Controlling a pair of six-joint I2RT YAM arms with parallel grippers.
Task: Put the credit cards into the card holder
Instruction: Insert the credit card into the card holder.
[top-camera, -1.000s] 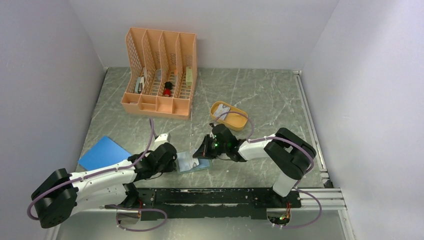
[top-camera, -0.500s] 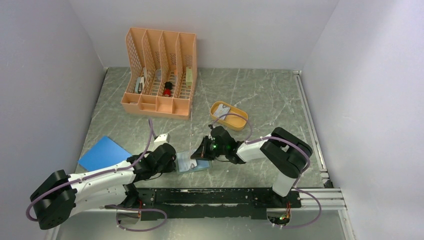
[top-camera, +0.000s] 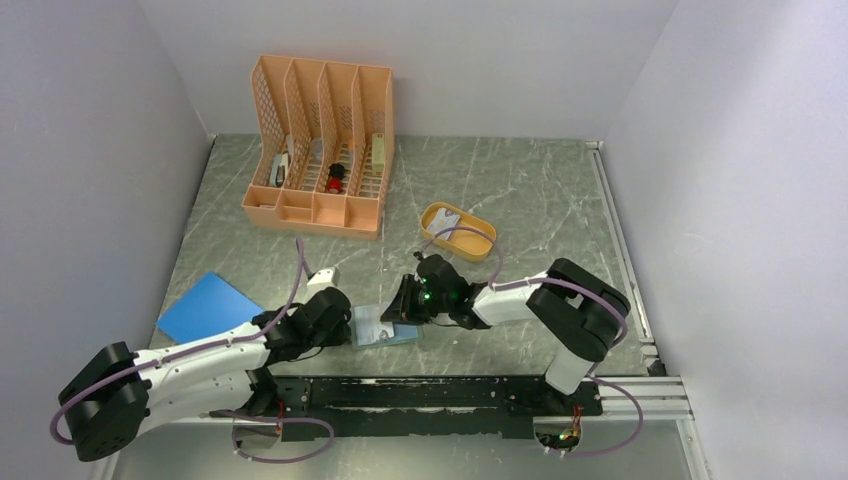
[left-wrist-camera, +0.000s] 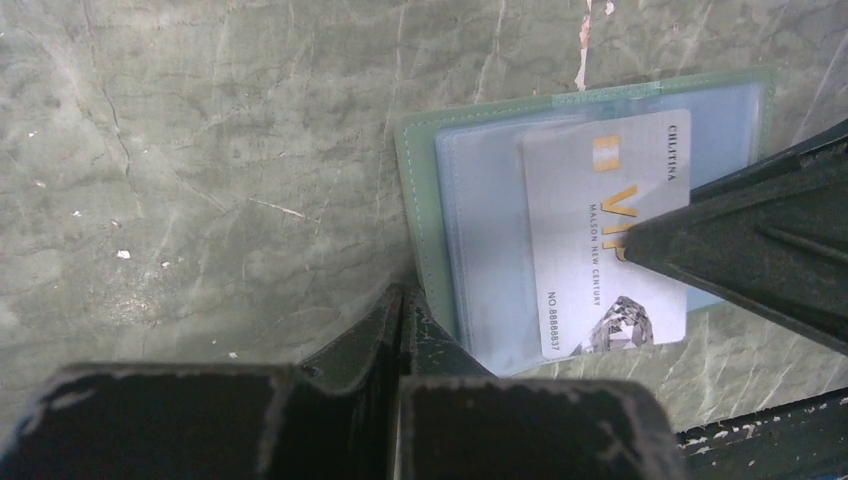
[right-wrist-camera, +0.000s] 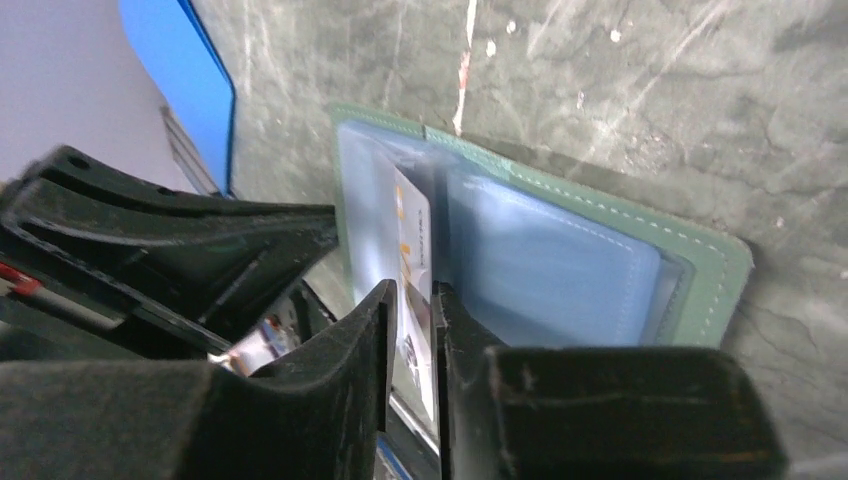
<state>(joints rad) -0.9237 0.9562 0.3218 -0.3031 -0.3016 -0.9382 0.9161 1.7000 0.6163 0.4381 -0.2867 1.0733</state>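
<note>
The card holder (top-camera: 385, 326) lies open on the table, green-edged and pale teal inside. It also shows in the left wrist view (left-wrist-camera: 480, 210) and the right wrist view (right-wrist-camera: 560, 260). My right gripper (top-camera: 402, 306) (right-wrist-camera: 413, 295) is opening on a credit card (right-wrist-camera: 412, 235), a pale card with "VIP" lettering (left-wrist-camera: 600, 230) that lies over the holder's clear pocket. I cannot tell how far in it is. My left gripper (top-camera: 347, 326) (left-wrist-camera: 402, 298) is shut, with its tips at the holder's left edge. More cards (top-camera: 447, 221) lie in the orange oval tray (top-camera: 470, 243).
An orange file organiser (top-camera: 320, 145) stands at the back left. A bright blue sheet (top-camera: 205, 305) (right-wrist-camera: 185, 70) lies behind my left arm. A small white box (top-camera: 322, 277) sits behind the left gripper. A black rail (top-camera: 450, 390) runs along the near edge.
My right gripper has moved slightly left with the card, further over the holder. The left gripper has stayed at the holder's left edge.
</note>
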